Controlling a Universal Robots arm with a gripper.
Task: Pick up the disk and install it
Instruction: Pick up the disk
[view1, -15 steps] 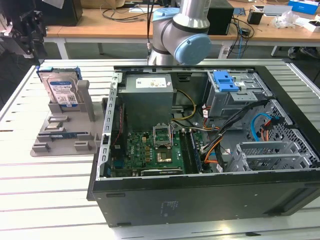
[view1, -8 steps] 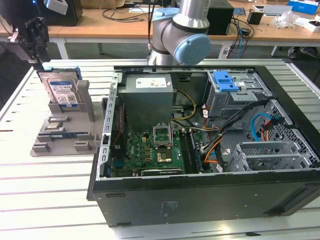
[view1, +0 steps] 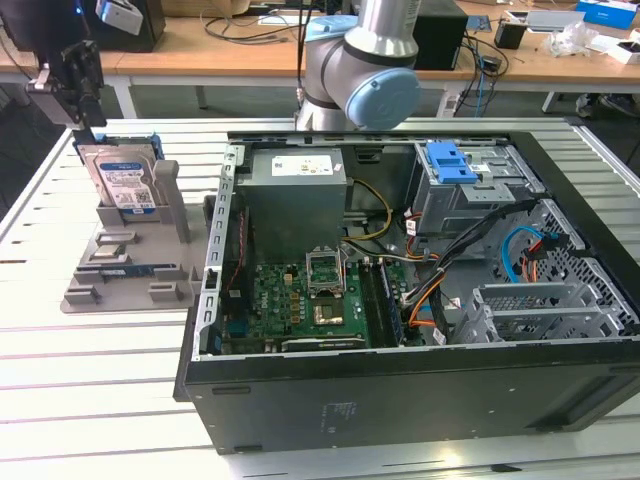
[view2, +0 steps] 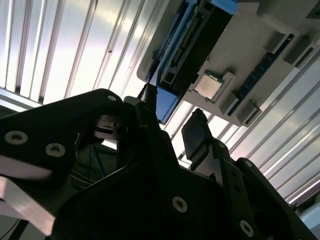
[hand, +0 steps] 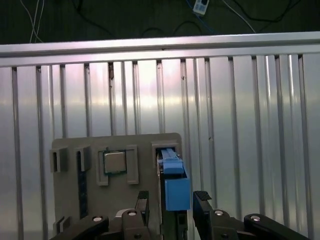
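The tool (hand: 171, 199) hangs open just above the disk (view1: 122, 178), which stands in its grey holder (view1: 130, 275) on the counter (view1: 100, 380): not yet gripped, lifted or installed.

One disk (view1: 122, 178), one grey holder (view1: 130, 278), one open computer case (view1: 400, 400), one robot arm (view1: 375, 60)

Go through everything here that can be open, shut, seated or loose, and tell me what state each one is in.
end effector: open, poised over the disk, fingers apart.
disk: standing on edge in the grey holder, not lifted.
processor chip: lying flat in a recess of the grey holder.
computer case: on its side, panel off, insides exposed.
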